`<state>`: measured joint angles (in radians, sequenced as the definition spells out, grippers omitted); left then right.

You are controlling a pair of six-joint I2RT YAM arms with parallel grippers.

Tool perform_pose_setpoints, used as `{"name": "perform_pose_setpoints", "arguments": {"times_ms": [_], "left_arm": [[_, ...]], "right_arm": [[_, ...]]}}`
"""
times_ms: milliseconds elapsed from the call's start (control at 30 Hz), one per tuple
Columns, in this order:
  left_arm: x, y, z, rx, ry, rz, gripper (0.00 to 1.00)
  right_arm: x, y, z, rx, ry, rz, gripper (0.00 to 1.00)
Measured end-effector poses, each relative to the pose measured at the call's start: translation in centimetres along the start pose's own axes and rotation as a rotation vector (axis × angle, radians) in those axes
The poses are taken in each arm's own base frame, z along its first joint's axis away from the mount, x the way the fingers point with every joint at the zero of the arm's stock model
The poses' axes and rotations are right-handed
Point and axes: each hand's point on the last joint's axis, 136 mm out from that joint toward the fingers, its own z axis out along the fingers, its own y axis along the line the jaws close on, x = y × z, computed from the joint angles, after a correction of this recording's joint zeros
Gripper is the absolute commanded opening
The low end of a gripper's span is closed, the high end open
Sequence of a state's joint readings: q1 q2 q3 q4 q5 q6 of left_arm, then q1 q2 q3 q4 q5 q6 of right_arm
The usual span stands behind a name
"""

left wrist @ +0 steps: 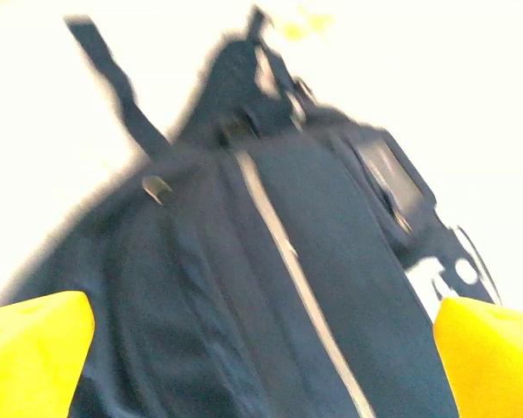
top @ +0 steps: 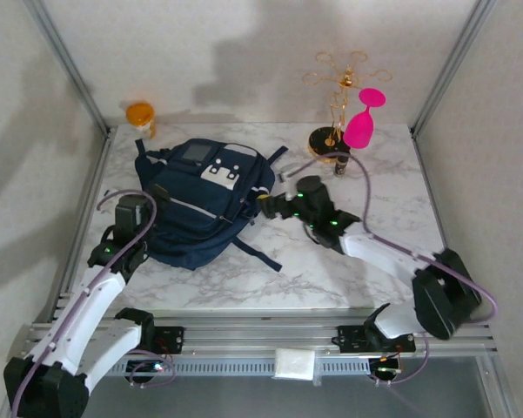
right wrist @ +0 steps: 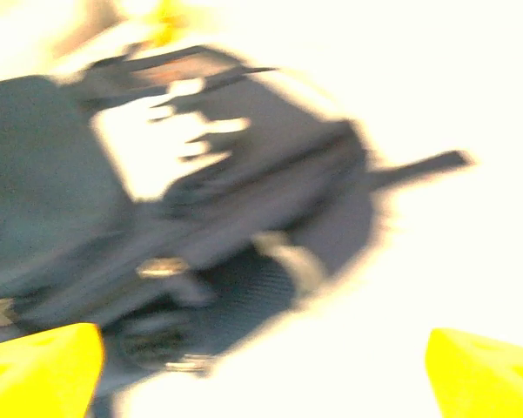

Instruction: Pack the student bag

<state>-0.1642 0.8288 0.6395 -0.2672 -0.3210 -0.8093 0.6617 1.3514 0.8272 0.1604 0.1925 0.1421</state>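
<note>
We observed the left fingers [left wrist: 35, 348] and right fingers [right wrist: 479, 370] spread wide, empty, flanking the student bag [top: 204, 200] on the desk [top: 348, 270]

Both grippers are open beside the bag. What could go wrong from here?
The student bag has a loose strap lying on the table near the right gripper; it could snag. The right arm's purple cable loops close to the gold stand with the pink glass; a wide swing might tip them.
</note>
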Motion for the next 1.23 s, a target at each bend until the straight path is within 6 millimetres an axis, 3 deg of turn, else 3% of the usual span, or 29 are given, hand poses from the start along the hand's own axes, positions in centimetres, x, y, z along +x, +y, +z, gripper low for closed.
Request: {"name": "perform_pose_setpoints", "arguments": {"times_ms": [100,133,200,267,333,467,633,733,900,1233], "left_arm": [[-1.9,3.5,0.7,-0.125,-0.197,0.111,0.99],[-1.7,4.9,1.2,-0.166,-0.247,0.159,0.99],[-0.4,7.6,2.5,-0.225,-0.299,0.259,0.99],[1.8,10.0,3.5,-0.256,-0.293,0.357,1.00],[3.1,11.0,4.2,-0.237,-0.299,0.415,0.99],[3.4,9.2,5.2,-0.137,-0.330,0.461,0.99],[2.8,5.8,5.9,0.012,-0.391,0.472,0.99],[3.2,5.1,6.6,0.051,-0.390,0.492,0.99],[3.4,3.6,8.5,0.071,-0.381,0.502,0.99],[3.1,2.7,8.7,0.093,-0.388,0.496,0.99]], "right_arm": [[2.4,-11.0,-2.0,0.362,-0.025,0.124,0.99],[4.1,-14.6,-2.9,0.477,-0.028,0.151,0.99],[7.8,-19.7,-4.6,0.651,0.010,0.174,0.99],[10.6,-22.5,-5.6,0.741,0.043,0.175,0.99],[11.5,-24.0,-6.2,0.774,0.021,0.163,0.99],[11.5,-24.7,-6.1,0.732,-0.079,0.137,0.99],[11.1,-23.5,-5.3,0.558,-0.210,0.108,0.99],[12.1,-22.9,-4.6,0.500,-0.200,0.107,0.99],[10.6,-23.2,-5.0,0.485,-0.264,0.107,0.99],[10.1,-23.0,-5.0,0.471,-0.283,0.101,0.99]]}}
